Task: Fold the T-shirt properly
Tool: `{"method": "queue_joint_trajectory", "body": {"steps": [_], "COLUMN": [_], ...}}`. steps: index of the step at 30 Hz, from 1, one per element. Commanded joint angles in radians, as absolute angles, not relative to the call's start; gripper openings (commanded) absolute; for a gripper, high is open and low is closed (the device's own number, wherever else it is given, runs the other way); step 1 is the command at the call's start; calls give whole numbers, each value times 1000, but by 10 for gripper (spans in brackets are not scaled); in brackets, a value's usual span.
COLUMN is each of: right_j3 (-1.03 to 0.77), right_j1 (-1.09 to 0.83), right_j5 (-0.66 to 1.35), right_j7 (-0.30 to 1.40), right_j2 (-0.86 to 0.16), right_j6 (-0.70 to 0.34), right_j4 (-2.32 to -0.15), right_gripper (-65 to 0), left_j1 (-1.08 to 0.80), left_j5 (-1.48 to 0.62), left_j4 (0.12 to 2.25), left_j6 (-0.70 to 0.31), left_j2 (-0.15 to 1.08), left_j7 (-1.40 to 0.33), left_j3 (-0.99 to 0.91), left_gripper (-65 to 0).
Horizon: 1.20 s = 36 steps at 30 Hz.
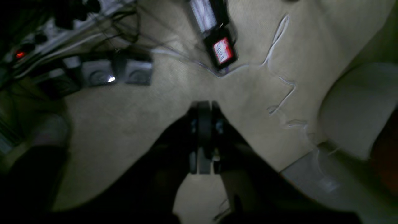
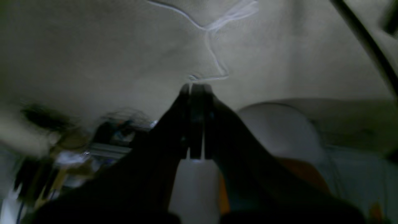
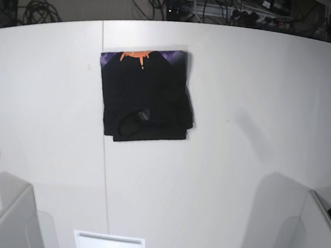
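Folded into a small square, the T-shirt (image 3: 147, 102) is left flat on the surface (image 3: 263, 86), so both claws are kept pressed together, holding nothing.

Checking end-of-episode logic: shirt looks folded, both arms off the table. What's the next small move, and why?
Probably none beyond holding clear. The T-shirt lies as a compact folded rectangle on the white table, orange-and-purple print showing along its far edge, with no arm over it. Both wrist views show the left hand and right hand shut on nothing, pointed off the table.
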<state>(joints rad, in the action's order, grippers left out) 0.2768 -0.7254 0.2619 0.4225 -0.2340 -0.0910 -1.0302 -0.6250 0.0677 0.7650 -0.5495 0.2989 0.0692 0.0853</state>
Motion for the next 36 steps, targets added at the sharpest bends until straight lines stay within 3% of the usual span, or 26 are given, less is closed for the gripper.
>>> {"method": "queue_joint_trajectory", "body": {"steps": [1,5,10,14,27,36], "right_j3": [277,277,277,277,269,268], "right_j1": [-720,-575,-354,-223,-185,-217], "right_j5": [286,315,315,315,317,321], "right_j7": [407,292,44,-94,-122,-315], "right_j2": [-260,-271,-248,-222,-159,-157], "right_j6": [-156,-341,-354,-352,-352,-352], "right_j4": [-986,-728,-351,-174,-156,-148], "right_gripper": [-650,-650,-650,-650,-650,-650], "left_j1": [-619,-515,-349,-197,-140,-156], "left_j5": [67,67,134,203,234,237], "left_j4": [733,579,302,44,114,116], "left_j6": [-538,-450,-394,-282,-245,-245], "left_j2": [298,248,185,143,163,202], "left_j7": [74,77,191,274,288,297], "left_j3": [84,84,82,77,68,73], "left_gripper": [-650,-650,-650,-650,-650,-650]}}
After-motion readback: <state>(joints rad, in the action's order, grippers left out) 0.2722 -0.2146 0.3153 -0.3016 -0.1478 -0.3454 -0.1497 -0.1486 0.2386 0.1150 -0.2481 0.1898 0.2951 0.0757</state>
